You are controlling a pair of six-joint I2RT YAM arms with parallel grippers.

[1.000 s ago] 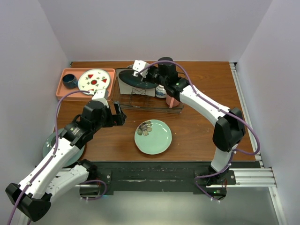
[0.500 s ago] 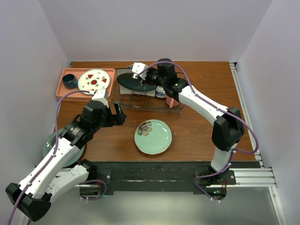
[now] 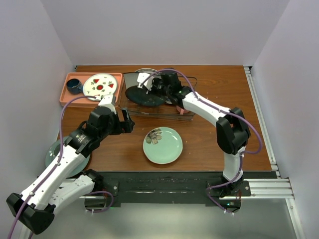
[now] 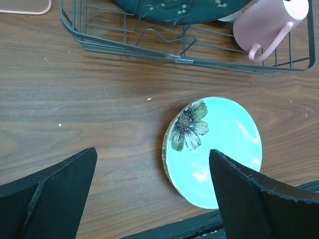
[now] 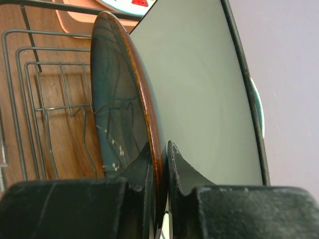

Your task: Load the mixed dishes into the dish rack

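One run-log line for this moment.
right gripper: shut on dark plate, at dish rack | left gripper: open, empty | pale green plate: on table

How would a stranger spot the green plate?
Find the dark wire dish rack at the back of the table. Directly in front, flat on the wood, lies the pale green plate. Only it carries a dark flower near its rim.

left gripper (image 4: 153, 152) wide open, one finger in each bottom corner, over the wood table (image 4: 75, 99). green plate (image 4: 219, 149) with a flower print lies flat on the table, nearer the right finger. wire rack (image 4: 124, 45) runs along the top; pink mug (image 4: 259, 27) in its right end, dark plate (image 4: 169, 10) over its middle. pink tray (image 4: 25, 6) corner top left
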